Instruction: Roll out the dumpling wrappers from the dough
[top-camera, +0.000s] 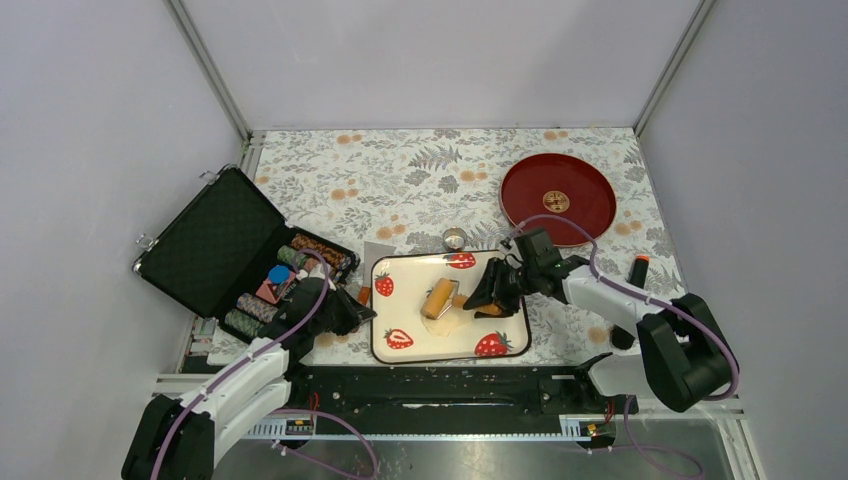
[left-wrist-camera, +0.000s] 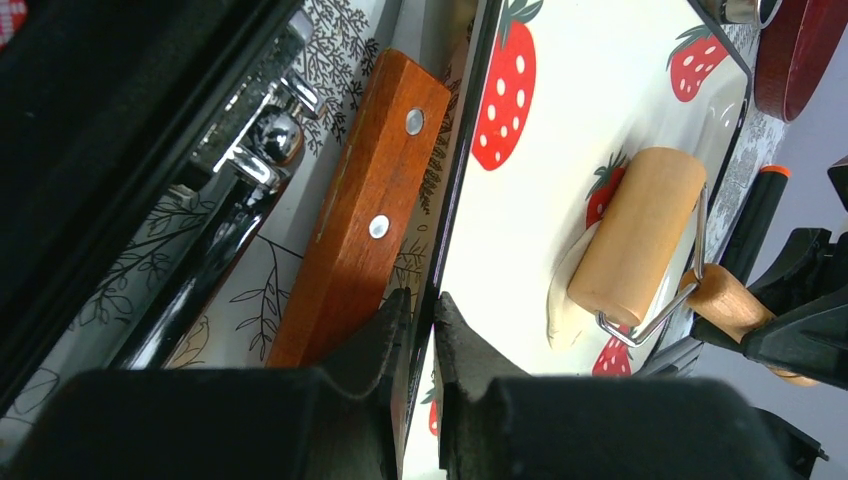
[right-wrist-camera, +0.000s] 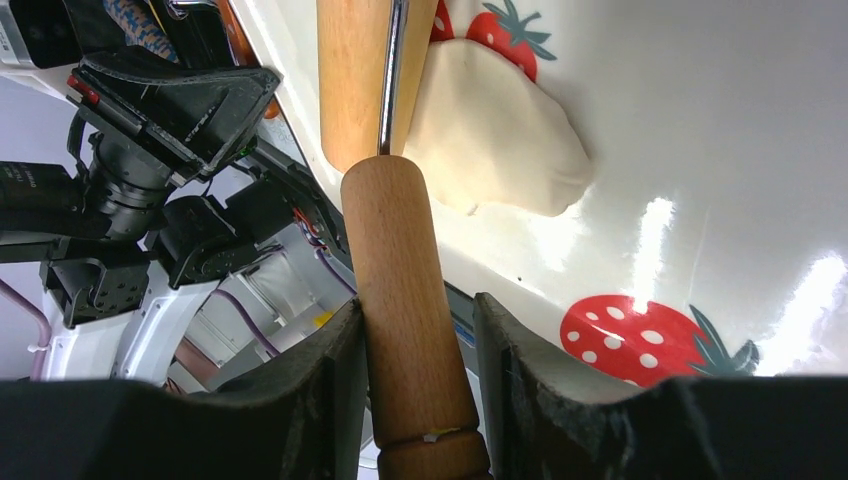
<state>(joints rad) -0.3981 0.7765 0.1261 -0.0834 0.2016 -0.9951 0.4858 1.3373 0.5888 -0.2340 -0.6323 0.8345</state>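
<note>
Right now the right end effector (right-wrist-camera: 415, 310) is clamped on the handle (right-wrist-camera: 400, 250) of the wooden roller (top-camera: 438, 298), a finger pressed to each side of it. The left end effector (left-wrist-camera: 420, 320) is pinched together on the left rim of the strawberry tray (top-camera: 415, 275), which looks like a steadying hold. The dough (right-wrist-camera: 500, 130) lies on the tray as a soft, pale, partly flattened sheet. One edge is tucked under the roller's barrel and the rest spreads out on the near side, toward the arm bases. From overhead the barrel's long axis runs diagonally, near-left to far-right. The dough therefore sits crosswise to that axis, between the barrel and the right end effector and a little off the line of the handle. The right arm is plainly the nearer one and already has the tool, so I judge the coming stroke is a draw back over the sheet, kept square to the barrel. No dumpling wrappers are visible yet, and the metal ring cutter (top-camera: 455, 239) stands on the table just beyond the tray.
</note>
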